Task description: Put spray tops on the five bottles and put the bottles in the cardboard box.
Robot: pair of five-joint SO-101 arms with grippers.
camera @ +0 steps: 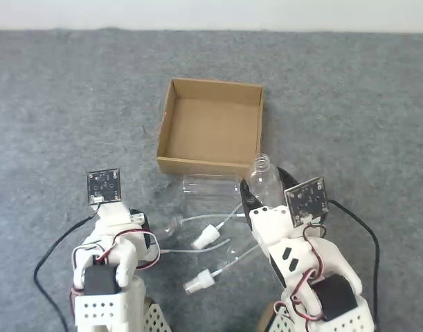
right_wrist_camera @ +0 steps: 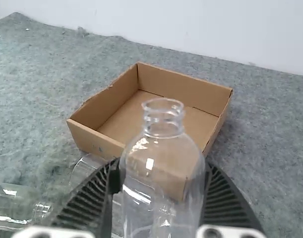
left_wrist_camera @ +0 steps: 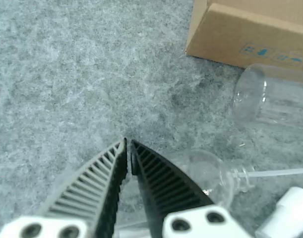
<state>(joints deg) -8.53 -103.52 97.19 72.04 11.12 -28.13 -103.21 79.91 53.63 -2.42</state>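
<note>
Left gripper hovers pinched shut, empty, near a front corner of the cardboard box. Right gripper clamps a topless clear bottle upright just in front of that box. So it's capping time, and next the left one probably needs to grab a spray top lying farther from the box.
</note>
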